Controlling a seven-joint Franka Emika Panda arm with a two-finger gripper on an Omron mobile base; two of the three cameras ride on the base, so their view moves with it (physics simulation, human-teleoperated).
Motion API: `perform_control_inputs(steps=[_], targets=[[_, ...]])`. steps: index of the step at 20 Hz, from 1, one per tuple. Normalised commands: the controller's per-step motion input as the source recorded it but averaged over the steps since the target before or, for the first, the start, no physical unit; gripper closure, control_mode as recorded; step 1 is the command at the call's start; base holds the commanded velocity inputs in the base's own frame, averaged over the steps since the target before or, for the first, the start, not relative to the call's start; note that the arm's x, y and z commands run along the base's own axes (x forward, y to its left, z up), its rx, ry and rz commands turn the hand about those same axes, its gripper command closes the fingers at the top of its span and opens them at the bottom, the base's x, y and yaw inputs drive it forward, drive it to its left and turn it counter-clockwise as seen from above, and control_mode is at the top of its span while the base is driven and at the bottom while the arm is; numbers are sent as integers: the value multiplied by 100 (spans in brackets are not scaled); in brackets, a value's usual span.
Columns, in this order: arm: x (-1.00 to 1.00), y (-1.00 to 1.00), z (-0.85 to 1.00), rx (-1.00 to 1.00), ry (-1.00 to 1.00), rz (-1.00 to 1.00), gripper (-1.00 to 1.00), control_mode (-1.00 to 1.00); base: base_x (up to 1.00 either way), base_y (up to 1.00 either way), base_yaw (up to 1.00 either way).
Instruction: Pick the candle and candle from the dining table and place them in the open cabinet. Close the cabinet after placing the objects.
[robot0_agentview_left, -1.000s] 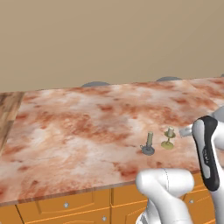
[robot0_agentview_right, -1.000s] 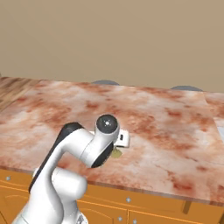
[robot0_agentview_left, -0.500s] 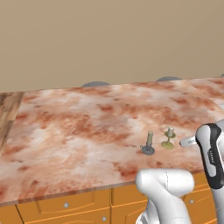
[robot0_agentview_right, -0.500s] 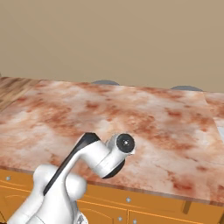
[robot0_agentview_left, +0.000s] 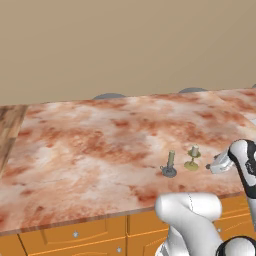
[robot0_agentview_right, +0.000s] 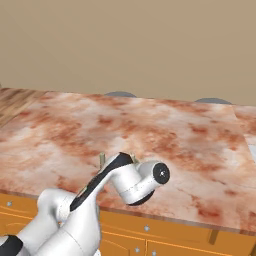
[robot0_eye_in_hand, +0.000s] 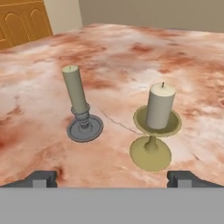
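I've got the gripper (robot0_eye_in_hand: 112, 178) low and level with jaws spread wide, holding nothing — pointed between the brass-holder candle (robot0_eye_in_hand: 156, 127) and the olive candle (robot0_eye_in_hand: 80, 107), both upright near the dining table's (robot0_agentview_left: 90, 150) front edge.

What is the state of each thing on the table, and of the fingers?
Olive candle: upright on its grey base, unlit, not held.
Pale candle: upright in its gold holder, unlit, not held.
Fingers: open wide, holding nothing, low beside the candles.
Table: both candles stand on it.
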Motion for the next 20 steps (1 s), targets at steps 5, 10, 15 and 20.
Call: perform_control_inputs(steps=[5, 10, 15, 20], targets=[[32, -7, -15, 1, -5, 29, -100, -100, 0, 0, 0], [20, -4, -6, 0, -9, 15, -100, -100, 0, 0, 0], [21, -6, -10, 4, 0, 0, -100, -100, 0, 0, 0], [26, -2, -14, 6, 0, 0, -100, -100, 0, 0, 0]])
